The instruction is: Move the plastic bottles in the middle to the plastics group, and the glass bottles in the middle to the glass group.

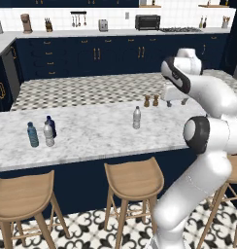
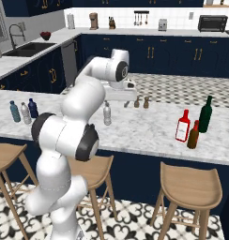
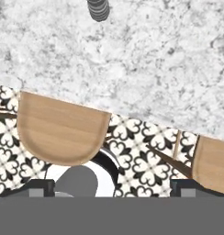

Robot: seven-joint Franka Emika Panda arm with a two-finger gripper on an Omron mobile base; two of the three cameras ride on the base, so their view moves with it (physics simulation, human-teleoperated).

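Observation:
One clear plastic bottle stands alone in the middle of the marble counter; its ribbed body sits at the top edge of the hand view. My gripper hangs open and empty, pointing down above the stools in front of the counter, apart from that bottle. Another clear bottle stands at the left end, between the teal-blue bottle and the navy bottle. At the right end the amber glass bottle stands close to the red bottle and the green bottle.
Two small brown shakers stand behind the middle bottle. Wooden stools line the counter's front edge over patterned floor tiles. A second counter lies beyond.

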